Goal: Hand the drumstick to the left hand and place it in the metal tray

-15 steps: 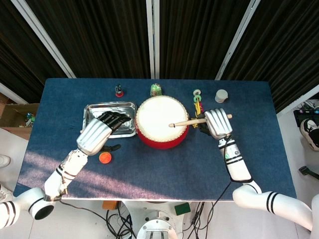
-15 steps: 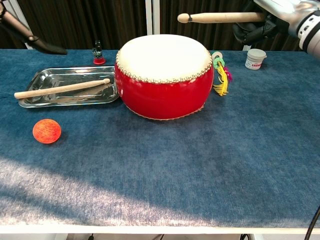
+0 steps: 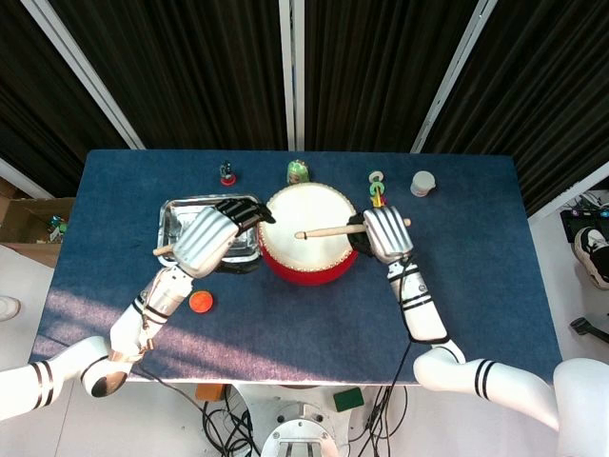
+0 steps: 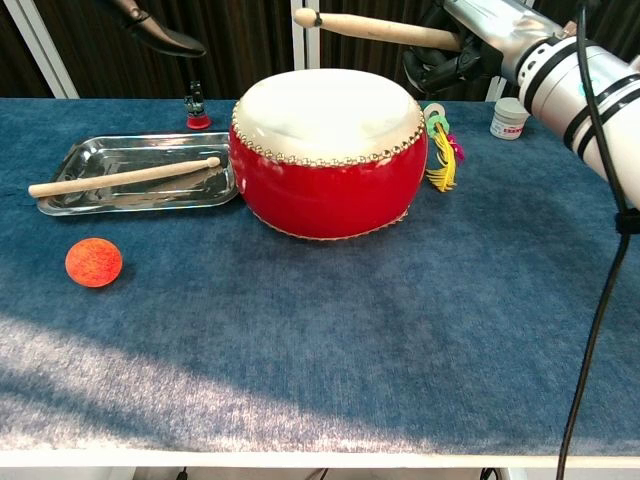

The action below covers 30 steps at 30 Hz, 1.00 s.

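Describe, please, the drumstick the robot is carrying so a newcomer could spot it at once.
Find the red drum at the table's centre. Above its pale skin, the right hand holds a wooden drumstick in the air, rounded tip pointing toward the left hand. Unlike the second drumstick, which lies in the metal tray, this one touches nothing but the hand.

We see a pale bare-wood drumstick (image 4: 385, 29) in the glossy silver-shelled right hand (image 3: 385, 233). The tray (image 4: 95, 158) is polished, mirror-bright metal, and a second wooden stick (image 4: 125, 177) lies in it. The drum (image 4: 328, 150) has a shiny red body and a smooth matt cream skin. The table (image 4: 400, 330) wears matt, felt-like blue cloth. The orange ball (image 4: 94, 262) looks rough and fuzzy.
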{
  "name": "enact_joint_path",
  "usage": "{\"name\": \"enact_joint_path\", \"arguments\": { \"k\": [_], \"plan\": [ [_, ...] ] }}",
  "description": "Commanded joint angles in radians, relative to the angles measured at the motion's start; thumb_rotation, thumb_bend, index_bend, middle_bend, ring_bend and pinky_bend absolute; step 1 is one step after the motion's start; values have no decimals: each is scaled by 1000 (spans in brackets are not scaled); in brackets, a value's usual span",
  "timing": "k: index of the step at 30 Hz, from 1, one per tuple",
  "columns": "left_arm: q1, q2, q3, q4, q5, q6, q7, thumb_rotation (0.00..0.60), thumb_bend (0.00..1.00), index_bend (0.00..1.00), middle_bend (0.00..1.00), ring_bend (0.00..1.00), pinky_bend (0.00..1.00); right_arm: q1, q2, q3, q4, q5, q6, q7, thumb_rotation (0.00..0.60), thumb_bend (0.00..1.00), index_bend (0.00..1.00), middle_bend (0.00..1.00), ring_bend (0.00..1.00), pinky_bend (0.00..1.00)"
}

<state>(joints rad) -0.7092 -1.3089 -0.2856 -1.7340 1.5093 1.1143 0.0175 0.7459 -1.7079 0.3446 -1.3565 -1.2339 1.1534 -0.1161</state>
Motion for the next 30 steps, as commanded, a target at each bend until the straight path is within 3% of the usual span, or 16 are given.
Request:
{"name": "enact_joint_path", "arguments": {
  "k": [1,8,17,30],
  "plan": [
    [-16,-13,-2,10,-10,-11,1,600,106,322,294,291,345,13,-38,19,19,7,3,58,600,778,1000,1000,1000,1000],
    [-54,-80,-9,59,-33,-9,10,600,112,327,308,306,372,28,-81,37,35,13,11,91,600,787,1000,1000,1000,1000],
    [-119,-202,-36,160,-30,21,-19,600,158,366,372,385,451,48,-100,59,21,58,-1,43,600,790,1000,1000,1000,1000],
    [-195,-290,-55,283,-58,2,-46,600,160,413,404,417,489,69,-102,59,18,72,-23,12,600,809,1000,1000,1000,1000]
  ]
}}
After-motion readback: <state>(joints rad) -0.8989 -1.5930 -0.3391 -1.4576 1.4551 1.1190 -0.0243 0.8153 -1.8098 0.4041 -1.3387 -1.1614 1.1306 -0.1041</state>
